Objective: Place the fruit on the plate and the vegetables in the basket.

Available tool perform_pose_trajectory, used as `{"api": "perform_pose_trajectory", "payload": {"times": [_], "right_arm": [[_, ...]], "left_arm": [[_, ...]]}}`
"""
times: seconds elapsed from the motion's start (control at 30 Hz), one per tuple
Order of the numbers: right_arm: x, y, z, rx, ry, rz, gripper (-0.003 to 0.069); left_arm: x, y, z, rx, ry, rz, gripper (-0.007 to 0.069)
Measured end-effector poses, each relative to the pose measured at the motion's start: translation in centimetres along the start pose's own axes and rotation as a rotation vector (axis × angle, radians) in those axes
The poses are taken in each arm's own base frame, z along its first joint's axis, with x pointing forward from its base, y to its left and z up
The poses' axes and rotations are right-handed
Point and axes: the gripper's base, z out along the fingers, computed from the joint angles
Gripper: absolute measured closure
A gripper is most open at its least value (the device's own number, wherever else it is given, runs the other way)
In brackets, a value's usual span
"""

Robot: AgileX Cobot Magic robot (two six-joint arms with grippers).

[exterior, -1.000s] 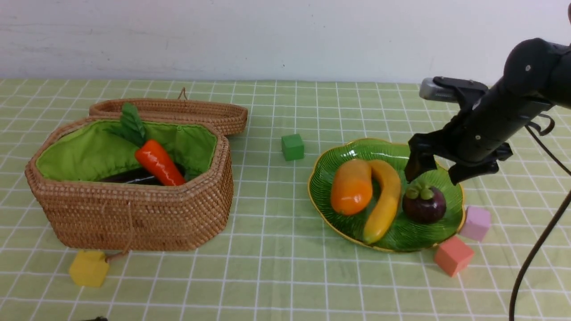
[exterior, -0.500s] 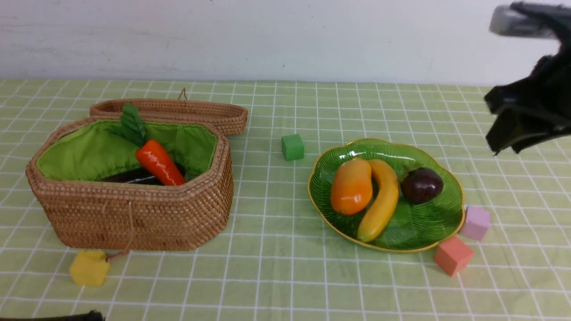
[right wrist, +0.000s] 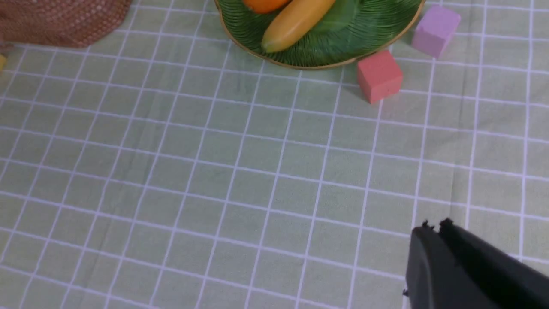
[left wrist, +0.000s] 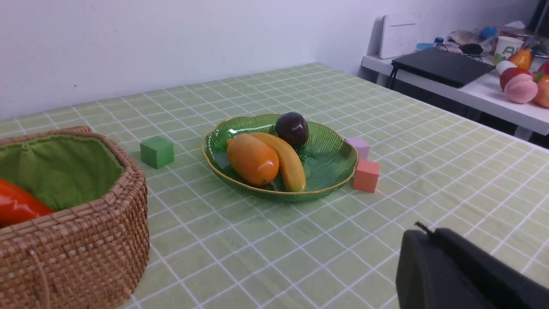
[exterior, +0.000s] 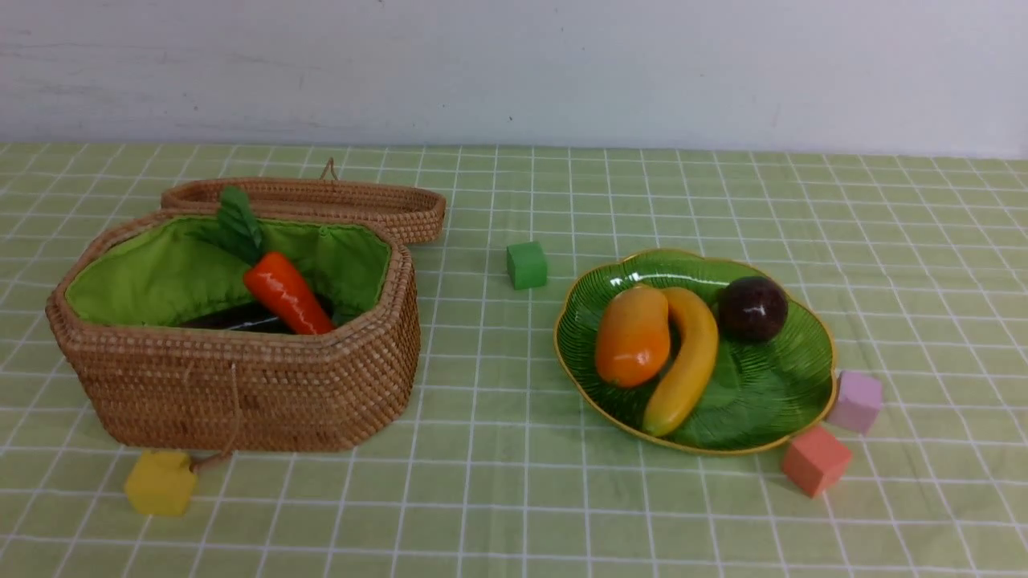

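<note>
Sorting looks done: banana (exterior: pixel 683 365), mango (exterior: pixel 633 335) & mangosteen (exterior: pixel 752 308) on plate (exterior: pixel 791 393), carrot (exterior: pixel 287 293) w/ eggplant (exterior: pixel 241 319) in basket (exterior: pixel 249 385), both arms' fingers pinched shut, empty, next just park.

Front view: no robot parts visible. Left wrist view shows only the left gripper (left wrist: pixel 429 240) tip: matte black plastic, rounded corner, two flat finger slabs w/ thin seam btwn them, tiny nub on top edge. Right gripper (right wrist: pixel 435 229) looks the same: matte black, blocky, seam w/ two small notched bumps at tip.
</note>
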Motion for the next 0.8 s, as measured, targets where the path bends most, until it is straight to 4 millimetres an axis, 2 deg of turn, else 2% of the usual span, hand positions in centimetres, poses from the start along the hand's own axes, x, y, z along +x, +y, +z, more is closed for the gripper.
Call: {"api": "perform_pose_trajectory", "payload": {"times": [0.1, 0.17, 0.27, 0.8], "right_arm": [[2.1, -0.2, -0.4, -0.005, -0.065, -0.007, 0.0629], [2.8, -0.3, -0.1, -0.006, -0.083, -0.005, 0.0629], [2.9, -0.4, 0.5, -0.012, -0.088, 0.003, 0.0627], [2.8, -0.8, 0.7, 0.028, -0.109, -0.012, 0.0613]], "left_arm": [[0.1, 0.0, 0.0, 0.001, 0.004, 0.000, 0.0637], [0.2, 0.0, 0.0, 0.002, 0.009, 0.000, 0.0637], [0.2, 0.0, 0.0, 0.005, 0.017, 0.000, 0.0637], [0.3, -0.1, 0.0, 0.007, 0.020, 0.000, 0.0637]]}}
